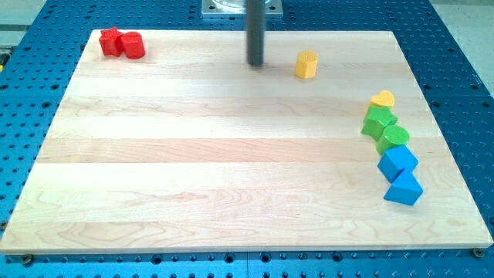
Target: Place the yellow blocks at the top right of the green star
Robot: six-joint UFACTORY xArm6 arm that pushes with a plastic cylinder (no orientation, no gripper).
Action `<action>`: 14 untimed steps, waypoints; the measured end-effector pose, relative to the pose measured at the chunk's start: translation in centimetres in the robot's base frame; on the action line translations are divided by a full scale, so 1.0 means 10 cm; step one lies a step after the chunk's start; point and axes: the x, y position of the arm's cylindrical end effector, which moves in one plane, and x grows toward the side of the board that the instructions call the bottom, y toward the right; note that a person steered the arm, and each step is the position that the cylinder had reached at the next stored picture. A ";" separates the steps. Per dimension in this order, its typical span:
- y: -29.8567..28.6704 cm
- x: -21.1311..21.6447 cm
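The wooden tabletop fills most of what I can see, bolted over a blue perforated bench. Taking the green star as my mark, everything else sits around it. The arm carries no claw at all, so there is nothing to call released or clenched; it ends in a dark rod, and my tip stands far to the view's left of the star and somewhat above it, touching no block.

Below the star runs a tight chain: a green round block just against its lower right, then a blue cube, then a blue wedge-like block lowest of all. Way across to the view's upper left of the star sit a red star and a red cylinder, pressed together.

Of the yellow pair, the yellow heart already rests right above the star, touching or nearly so. The yellow hexagonal block lies well apart, up and to the view's left of the star, just right of the tip.

I'd judge the hexagonal one is the job in hand: the tip is already on its left side, so a push rightward and slightly down should carry it towards the heart, without knocking the star.
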 end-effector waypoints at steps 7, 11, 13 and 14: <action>1.23 0.83; 1.99 0.73; 2.41 1.08; 2.60 1.05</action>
